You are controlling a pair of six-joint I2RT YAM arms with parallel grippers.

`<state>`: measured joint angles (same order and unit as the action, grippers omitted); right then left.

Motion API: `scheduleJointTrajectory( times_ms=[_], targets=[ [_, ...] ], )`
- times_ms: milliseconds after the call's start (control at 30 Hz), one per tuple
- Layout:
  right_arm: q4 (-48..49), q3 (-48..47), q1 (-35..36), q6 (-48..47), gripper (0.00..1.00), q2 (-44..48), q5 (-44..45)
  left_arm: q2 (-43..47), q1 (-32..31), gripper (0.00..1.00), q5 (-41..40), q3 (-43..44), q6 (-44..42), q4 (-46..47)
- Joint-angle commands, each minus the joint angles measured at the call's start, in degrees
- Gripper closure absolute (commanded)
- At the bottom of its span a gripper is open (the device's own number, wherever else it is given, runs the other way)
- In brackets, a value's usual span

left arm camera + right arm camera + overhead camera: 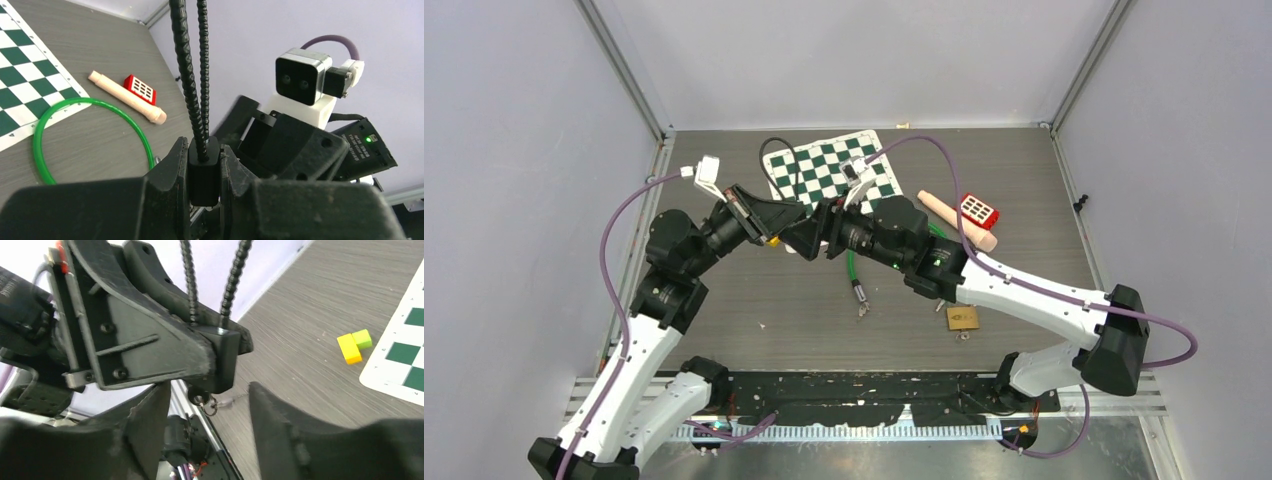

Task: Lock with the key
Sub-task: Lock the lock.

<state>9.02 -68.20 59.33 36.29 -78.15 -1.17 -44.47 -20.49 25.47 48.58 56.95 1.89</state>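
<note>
My left gripper (203, 175) is shut on the black body of a cable lock (203, 167), held above the table. The lock's ribbed black cable (187, 75) rises from it in a loop. In the right wrist view the lock body (226, 357) sits between the left gripper's fingers, with a key (198, 396) and its small ring (210, 408) hanging from its underside. My right gripper (206, 395) is open, its fingers (150, 412) either side of the key and not touching it. In the top view the two grippers (774, 222) (810, 236) meet nose to nose and hide the lock.
A green-and-white checkered mat (834, 170) lies behind the grippers. A green cable (852, 265), a wooden peg (954, 220) and a red block (978, 210) lie to the right. A brass padlock (962, 318) lies at front right. Yellow and green blocks (352, 345) sit beside the mat.
</note>
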Motion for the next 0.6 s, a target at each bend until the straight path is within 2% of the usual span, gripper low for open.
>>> scheduleJointTrajectory(
  times_ms=[0,33,167,467,567],
  targets=[
    [-1.23,2.83,0.14,-4.14,0.27,2.57,2.32,0.72,-0.52,1.0,1.84,3.53,-3.49,0.59],
    [1.04,4.62,-0.28,-4.35,0.18,4.59,1.0,0.96,-0.52,1.0,1.76,3.8,-4.3,0.05],
    [5.97,8.93,-1.2,-6.64,0.09,9.09,-4.84,1.67,-0.51,1.0,2.86,3.63,-6.34,-0.15],
    [22.48,17.07,-1.28,-2.77,0.1,10.77,-15.11,2.08,-0.49,1.0,10.19,3.04,-5.12,6.31],
    [25.33,17.1,-1.31,-0.4,0.16,9.88,-15.49,2.17,-0.51,1.0,12.04,2.78,-3.34,9.15]
  ],
)
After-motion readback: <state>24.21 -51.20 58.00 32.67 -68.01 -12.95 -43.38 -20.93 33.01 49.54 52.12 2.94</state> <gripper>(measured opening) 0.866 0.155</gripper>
